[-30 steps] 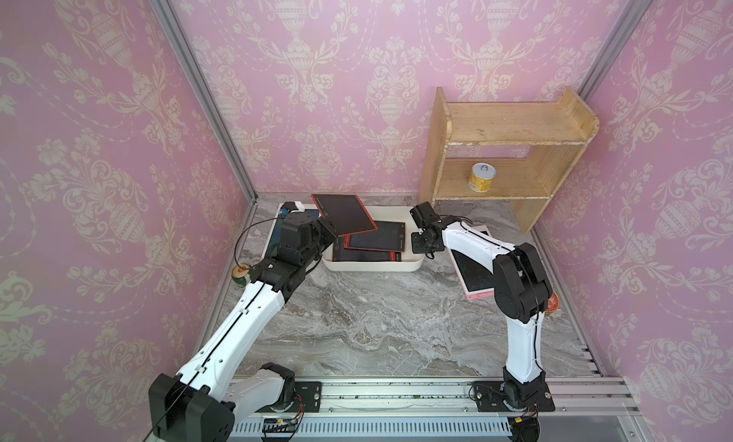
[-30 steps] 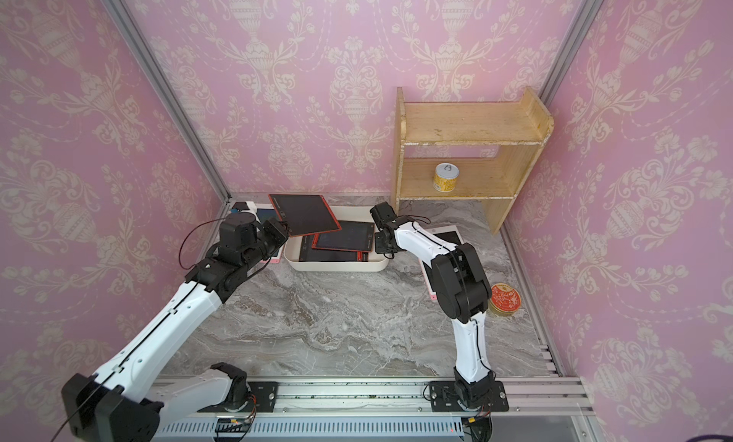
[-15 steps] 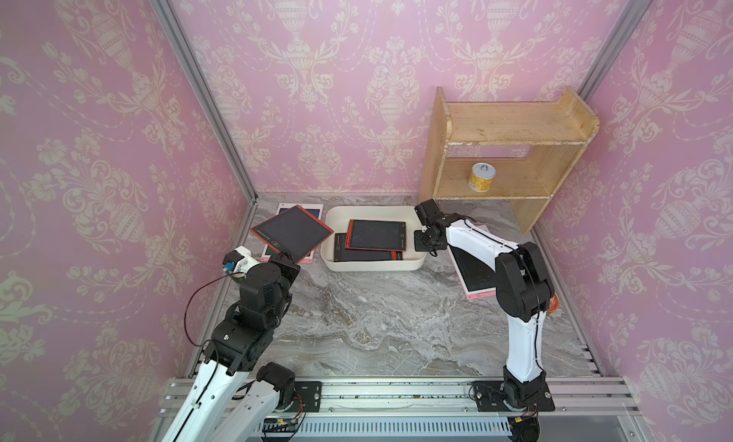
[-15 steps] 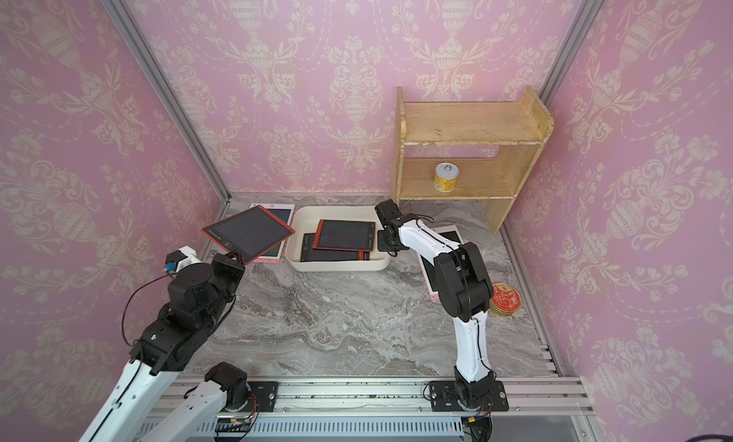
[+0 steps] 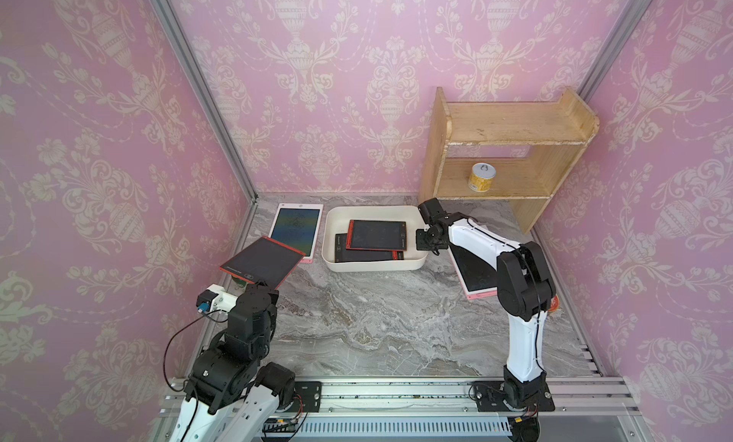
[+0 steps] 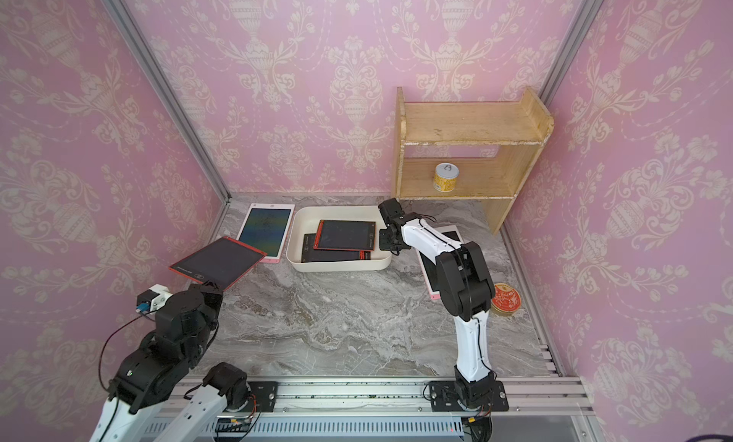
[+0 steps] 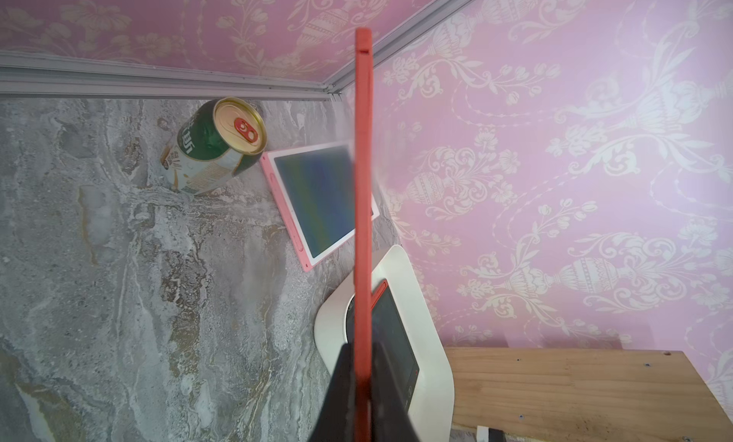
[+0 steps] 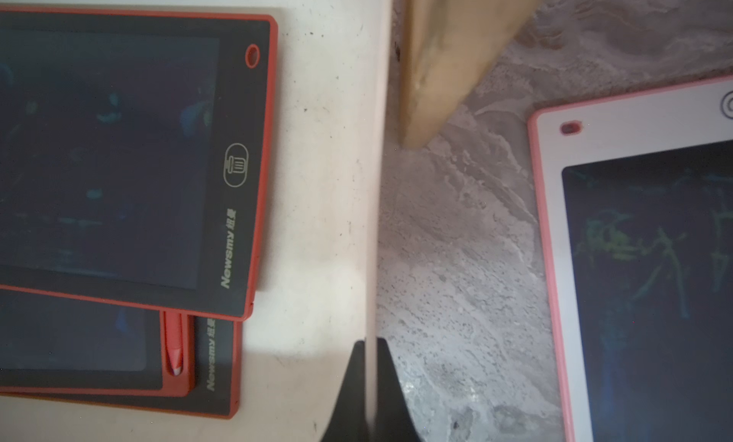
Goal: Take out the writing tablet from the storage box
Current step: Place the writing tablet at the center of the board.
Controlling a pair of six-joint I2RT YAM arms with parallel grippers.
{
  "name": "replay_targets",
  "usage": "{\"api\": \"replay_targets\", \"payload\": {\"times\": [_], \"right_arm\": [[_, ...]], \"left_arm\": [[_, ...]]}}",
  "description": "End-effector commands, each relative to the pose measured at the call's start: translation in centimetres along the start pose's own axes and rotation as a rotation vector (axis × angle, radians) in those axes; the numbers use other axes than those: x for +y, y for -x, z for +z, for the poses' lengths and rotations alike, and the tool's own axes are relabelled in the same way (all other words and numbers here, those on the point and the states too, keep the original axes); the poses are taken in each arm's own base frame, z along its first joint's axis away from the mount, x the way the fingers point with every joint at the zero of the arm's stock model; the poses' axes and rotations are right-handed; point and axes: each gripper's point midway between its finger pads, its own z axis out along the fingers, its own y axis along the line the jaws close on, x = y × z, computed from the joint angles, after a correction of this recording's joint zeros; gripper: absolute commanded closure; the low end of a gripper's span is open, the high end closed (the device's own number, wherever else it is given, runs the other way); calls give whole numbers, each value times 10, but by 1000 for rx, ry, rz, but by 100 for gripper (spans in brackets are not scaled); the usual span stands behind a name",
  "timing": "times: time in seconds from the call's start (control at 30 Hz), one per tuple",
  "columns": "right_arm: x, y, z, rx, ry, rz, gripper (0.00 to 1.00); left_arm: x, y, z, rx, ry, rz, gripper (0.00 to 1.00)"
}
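Tablet, dark-screened, red-framed, tilts in left end effector.

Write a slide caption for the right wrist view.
Right gripper shut on the wall of the off-white plastic storage box, red-framed black writing tablets stacked inside, a pink-framed tablet lying outside.

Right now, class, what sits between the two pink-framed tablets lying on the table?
The storage box, holding two red-edged tablets, with the right gripper shut on its wall; both top views show it.
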Motion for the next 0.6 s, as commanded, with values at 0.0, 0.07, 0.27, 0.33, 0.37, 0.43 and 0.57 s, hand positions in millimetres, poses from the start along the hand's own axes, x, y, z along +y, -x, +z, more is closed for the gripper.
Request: {"api": "replay_targets", "payload": {"times": [0.0,0.07,0.27,0.33,0.37,0.43,0.57], "right_arm": [[4,11,-13,-38,40,27,100],[3,11,-14,-39,39,28,100],[1,11,-14,-38,38,31,100],[0,11,-15,-37,36,32,100],[0,11,-15,-39,36,31,100],[-1,10,-15,-38,34,30,100],[-3,9,-15,-36,34,32,100]], "left_arm": [[15,-5,2,6,47,-20,100],[20,-9,4,20,63,-31,100],[38,-24,13,55,103,-47,100],[43,-28,15,62,115,-53,100],[45,-30,16,65,120,-56,100],[51,-34,19,72,136,-54,100],[61,-38,22,77,164,-50,100]]}}
